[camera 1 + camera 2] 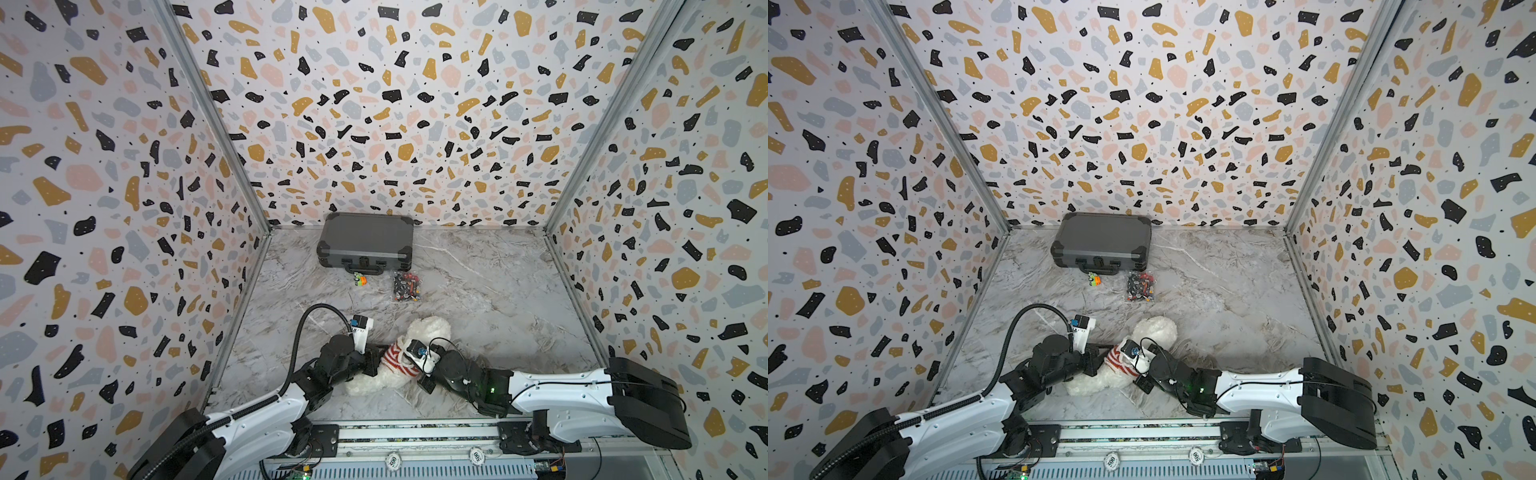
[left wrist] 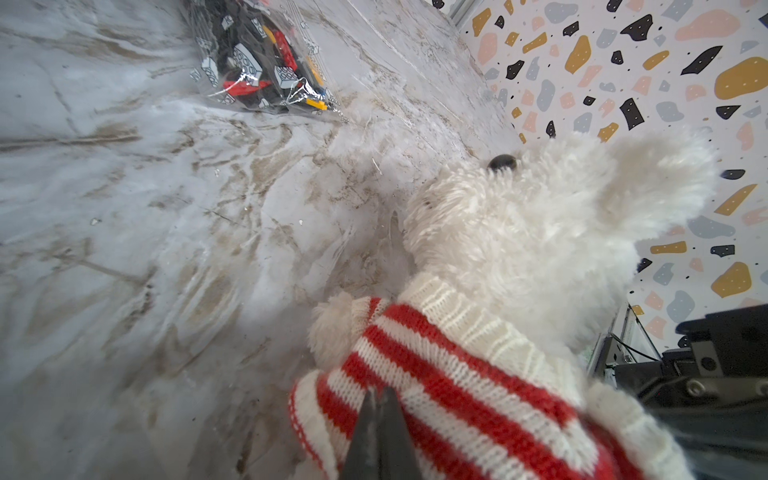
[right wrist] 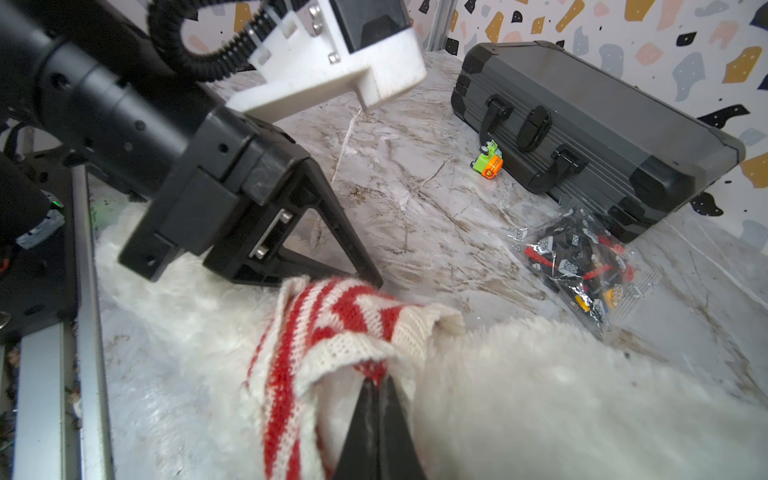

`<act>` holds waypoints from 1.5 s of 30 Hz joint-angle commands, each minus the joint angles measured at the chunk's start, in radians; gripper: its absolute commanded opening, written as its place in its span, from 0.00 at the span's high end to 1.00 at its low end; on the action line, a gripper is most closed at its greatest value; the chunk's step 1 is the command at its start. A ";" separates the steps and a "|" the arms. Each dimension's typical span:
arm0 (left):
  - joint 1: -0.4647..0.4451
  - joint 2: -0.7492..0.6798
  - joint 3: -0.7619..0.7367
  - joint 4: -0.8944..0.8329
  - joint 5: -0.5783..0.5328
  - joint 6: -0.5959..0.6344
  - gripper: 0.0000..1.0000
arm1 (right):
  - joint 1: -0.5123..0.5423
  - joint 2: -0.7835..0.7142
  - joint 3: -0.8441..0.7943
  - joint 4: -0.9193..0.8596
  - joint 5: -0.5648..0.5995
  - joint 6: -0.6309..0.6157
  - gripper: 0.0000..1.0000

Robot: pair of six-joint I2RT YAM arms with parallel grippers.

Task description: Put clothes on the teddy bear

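Left gripper (image 2: 380, 395) is closed, its tips pinching the red and white striped sweater (image 2: 449, 374) at the bear's side, and right gripper (image 3: 377, 386) is also closed, holding a fold of the same sweater from the opposite side. The teddy bear (image 1: 428, 332) lies on the marble table (image 1: 498, 299) near the front edge, between the two arms, with its head pointing toward the back. It is well apart from the grey case (image 1: 365, 241), the bag of bricks (image 1: 407, 286) and the small green and orange toy (image 1: 358, 279). As I judge it, the dressing is more than half done: the cream collar sits around the neck, and one fluffy paw comes out of a sleeve in the left wrist view. However, the sweater is bunched high on the chest, and the belly and legs are bare in both top views. What remains is to pull the hem down over the body; whether the second arm is already in its sleeve, I cannot tell
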 commanded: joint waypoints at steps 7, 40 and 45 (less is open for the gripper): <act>0.001 0.030 -0.011 0.015 0.020 -0.010 1.00 | 0.014 0.010 0.026 -0.061 -0.005 -0.119 0.97; 0.000 0.047 -0.014 0.048 0.042 0.002 1.00 | -0.073 0.169 0.138 -0.058 -0.071 -0.125 0.76; -0.008 0.081 -0.003 0.069 0.050 0.014 1.00 | -0.112 0.215 0.159 -0.089 -0.095 -0.084 0.74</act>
